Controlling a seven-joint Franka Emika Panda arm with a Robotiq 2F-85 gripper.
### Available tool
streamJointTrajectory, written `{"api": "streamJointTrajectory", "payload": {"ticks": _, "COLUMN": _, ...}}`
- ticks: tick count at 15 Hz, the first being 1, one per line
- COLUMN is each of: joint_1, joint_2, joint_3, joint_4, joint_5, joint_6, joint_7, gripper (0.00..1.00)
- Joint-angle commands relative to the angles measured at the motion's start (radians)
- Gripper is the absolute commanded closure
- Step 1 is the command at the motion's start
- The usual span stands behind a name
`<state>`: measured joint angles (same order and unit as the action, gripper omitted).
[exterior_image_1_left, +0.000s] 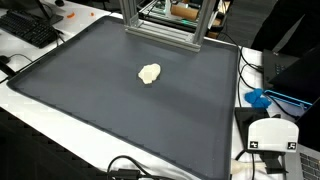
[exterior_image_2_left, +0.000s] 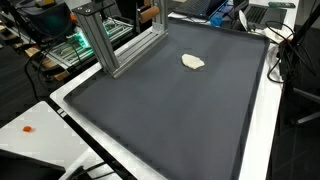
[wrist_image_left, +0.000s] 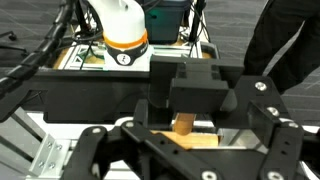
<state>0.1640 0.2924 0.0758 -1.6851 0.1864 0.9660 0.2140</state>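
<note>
The jaws stand spread wide and empty in the wrist view, facing the robot's white base (wrist_image_left: 125, 35) beyond a black block (wrist_image_left: 195, 85). The cream lump (exterior_image_1_left: 149, 73) lies alone on the dark mat (exterior_image_1_left: 90, 100) covering the worktop (exterior_image_1_left: 30, 130), well apart from the jaws and outside the wrist view.

diffuse overhead light is noted in both exterior views; faint sheen on the dark mat (exterior_image_1_left: 90, 100), hardly any shadow under the pale lump (exterior_image_1_left: 149, 73). wrist view foreground is rendered dark, soft.
</note>
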Motion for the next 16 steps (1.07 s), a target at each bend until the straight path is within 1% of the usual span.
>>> {"api": "streamJointTrajectory", "payload": {"ticks": 1, "joint_1": -0.006, "joint_2": -0.048, "joint_3": -0.003, "joint_4": 0.009, "joint_5": -0.047, "joint_6": 0.14, "joint_7": -0.019, "gripper": 0.0}}
{"api": "streamJointTrajectory", "payload": {"ticks": 5, "joint_1": -0.009, "joint_2": -0.091, "joint_3": 0.0, "joint_4": -0.011, "joint_5": -0.097, "joint_6": 0.357, "joint_7": -0.023, "gripper": 0.0}}
{"api": "streamJointTrajectory", "payload": {"ticks": 9, "joint_1": -0.014, "joint_2": -0.12, "joint_3": 0.001, "joint_4": -0.046, "joint_5": -0.114, "joint_6": 0.567, "joint_7": -0.007, "gripper": 0.0}}
{"api": "streamJointTrajectory", "payload": {"ticks": 16, "joint_1": -0.02, "joint_2": -0.164, "joint_3": 0.002, "joint_4": -0.146, "joint_5": -0.13, "joint_6": 0.812, "joint_7": 0.007, "gripper": 0.0}}
